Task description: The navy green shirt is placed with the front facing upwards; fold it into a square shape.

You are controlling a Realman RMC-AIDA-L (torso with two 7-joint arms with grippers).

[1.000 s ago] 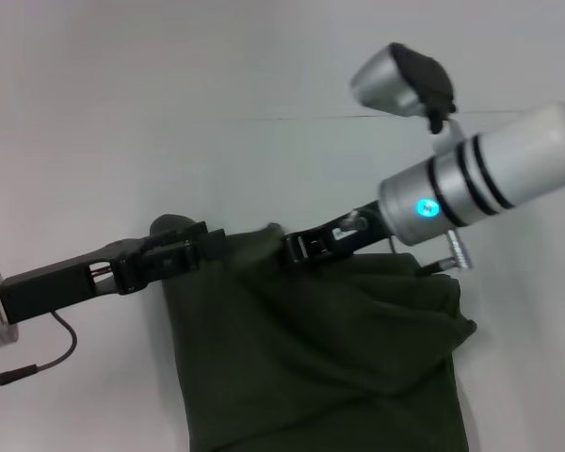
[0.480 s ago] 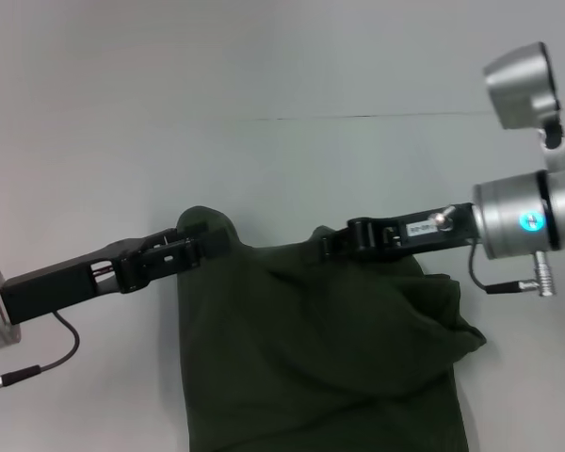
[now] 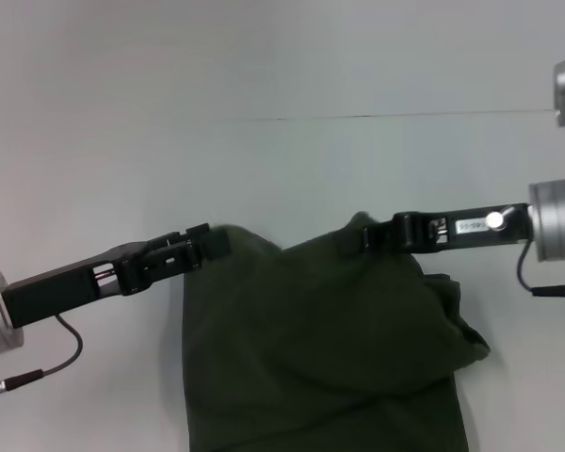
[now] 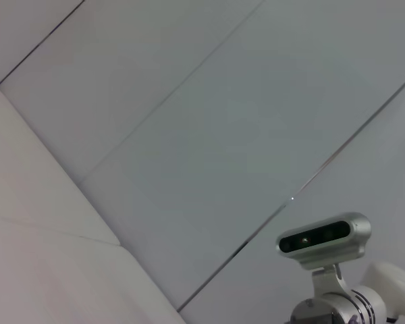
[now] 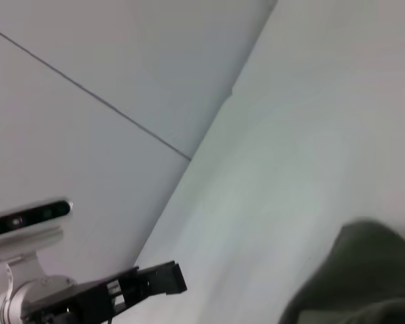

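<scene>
My left gripper (image 3: pixel 217 243) is clamped on the far-left corner of the navy green shirt (image 3: pixel 320 348); my right gripper (image 3: pixel 377 235) is clamped on its far-right corner. Both hold the top edge raised, the two grips roughly level and well apart across the garment's width. From that held edge the cloth falls toward me as one dark, plain sheet, running out of the head view at the bottom. No print shows on the upper face. Extra folds bunch along the right side, below my right wrist. The white table (image 3: pixel 264 75) lies beyond and beneath, a thin seam line (image 3: pixel 358 117) crossing it. In the right wrist view, a rounded fold of the shirt shows at one corner and my left gripper (image 5: pixel 165 278) appears farther off.

Judgement: the step in hand is drawing my right grip out to the right, away from the nearly still left one, to spread this held edge. To do it well, I should keep both grips at equal height, so the edge comes taut and straight, keep the left grip nearly still, and lower the edge squarely before letting go. The bunched right side may skew the fold.
</scene>
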